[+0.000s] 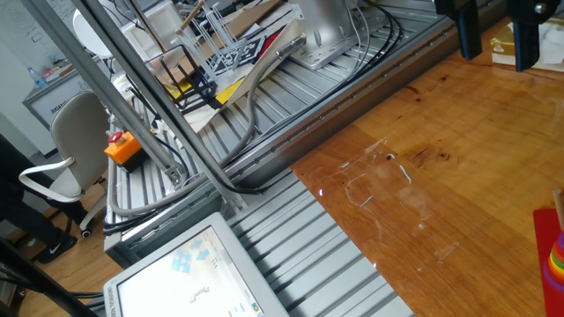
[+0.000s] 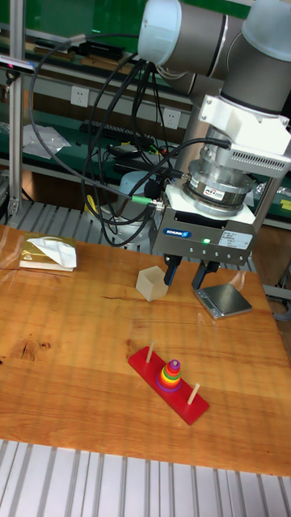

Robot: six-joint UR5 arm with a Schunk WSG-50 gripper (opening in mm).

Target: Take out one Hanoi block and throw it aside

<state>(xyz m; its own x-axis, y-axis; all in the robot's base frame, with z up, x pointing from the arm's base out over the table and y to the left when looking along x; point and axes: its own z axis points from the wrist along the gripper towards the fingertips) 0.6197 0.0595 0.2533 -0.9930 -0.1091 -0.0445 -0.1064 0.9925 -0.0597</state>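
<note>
The fixed view looks down obliquely from beside the table (image 1: 458, 158), catching mostly its edge. The tall fixed view faces the arm frontally, closer; both share the tabletop.

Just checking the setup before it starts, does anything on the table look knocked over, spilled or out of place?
Nothing stands out. The red peg base lies flat on the wooden table, its rainbow ring stack neat on the middle peg. The beige cube, the tissue pack and the small scale sit undisturbed. The claw hangs above, empty.
</note>
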